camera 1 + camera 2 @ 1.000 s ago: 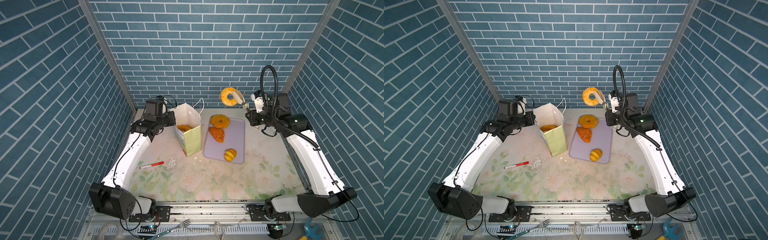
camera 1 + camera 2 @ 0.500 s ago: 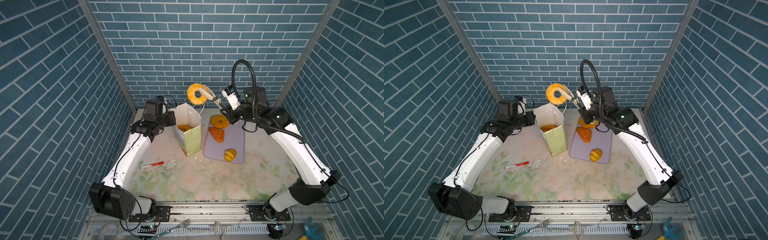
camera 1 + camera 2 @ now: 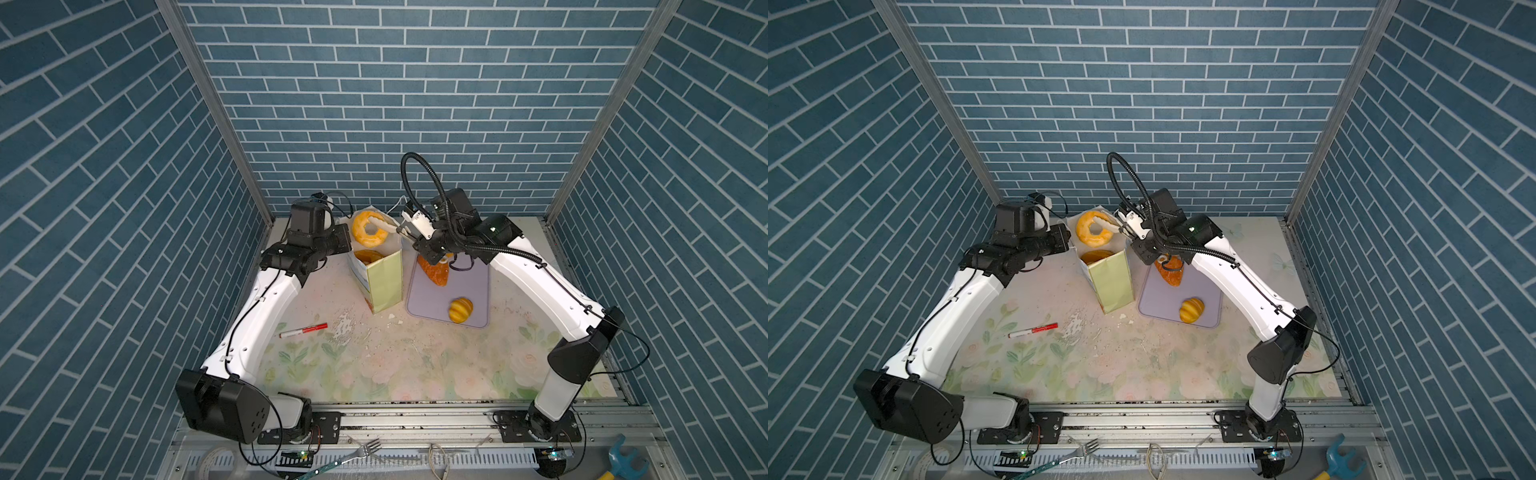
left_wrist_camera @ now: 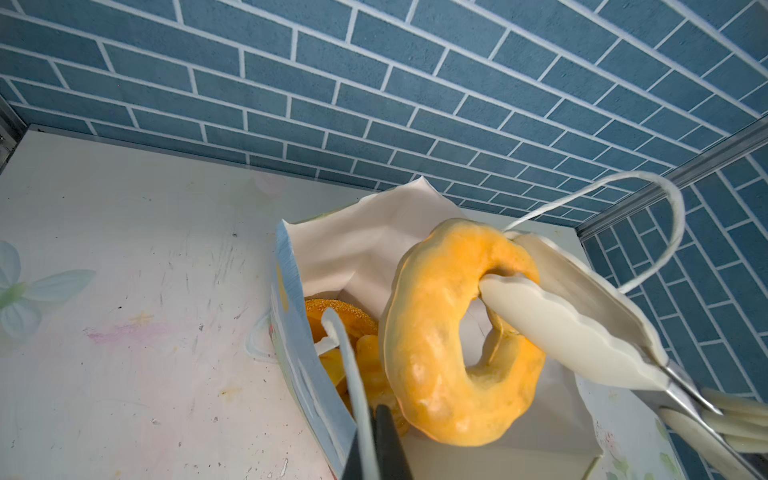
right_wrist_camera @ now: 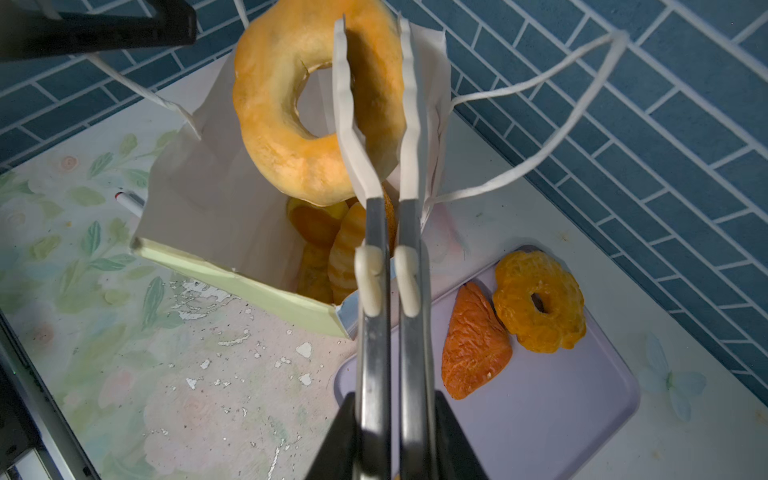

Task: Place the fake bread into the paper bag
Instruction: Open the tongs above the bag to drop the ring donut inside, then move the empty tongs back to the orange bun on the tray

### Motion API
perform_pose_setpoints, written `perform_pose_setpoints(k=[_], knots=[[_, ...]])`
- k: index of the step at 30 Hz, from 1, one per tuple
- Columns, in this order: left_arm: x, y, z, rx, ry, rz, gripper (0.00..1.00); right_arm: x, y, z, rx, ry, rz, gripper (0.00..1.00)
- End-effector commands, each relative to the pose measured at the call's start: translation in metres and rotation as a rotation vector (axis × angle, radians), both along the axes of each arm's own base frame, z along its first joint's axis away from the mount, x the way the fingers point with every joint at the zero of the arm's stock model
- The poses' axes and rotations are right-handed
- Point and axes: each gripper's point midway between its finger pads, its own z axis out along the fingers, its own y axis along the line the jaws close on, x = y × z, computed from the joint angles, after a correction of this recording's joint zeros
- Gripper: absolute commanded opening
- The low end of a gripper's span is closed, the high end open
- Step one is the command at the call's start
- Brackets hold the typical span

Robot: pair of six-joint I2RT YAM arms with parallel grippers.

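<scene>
Right gripper [image 5: 395, 434] clamped on tongs [image 5: 376, 232], tips pinching the ring doughnut [image 3: 369, 229] just above the paper bag [image 3: 384, 278] mouth. Left gripper [image 4: 376, 442] pinches a cord handle [image 4: 350, 374], apparently holding the mouth open. Best to lower the doughnut past the rim before easing the tongs apart. Right wrist view shows a second doughnut [image 5: 538, 301] beside a croissant [image 5: 473, 349] on the lilac tray [image 5: 561, 415], mostly hidden under the arm in both top views; those show a ridged roll [image 3: 460, 309] instead.
</scene>
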Motion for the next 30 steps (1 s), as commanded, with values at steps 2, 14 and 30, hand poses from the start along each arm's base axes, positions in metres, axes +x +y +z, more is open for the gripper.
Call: perform_pose_setpoints(k=[2,14,30], knots=[[-0.003,-0.001,0.002,-0.001,-0.010,0.000,0.00,0.011,-0.002,0.013,-0.015,-0.062,-0.038,0.25],[-0.001,-0.003,0.003,0.011,-0.010,-0.018,0.00,0.009,-0.006,0.033,0.014,-0.087,-0.051,0.45],[-0.002,-0.003,0.004,0.023,-0.012,-0.031,0.00,-0.001,-0.061,0.096,0.153,-0.187,-0.159,0.48]])
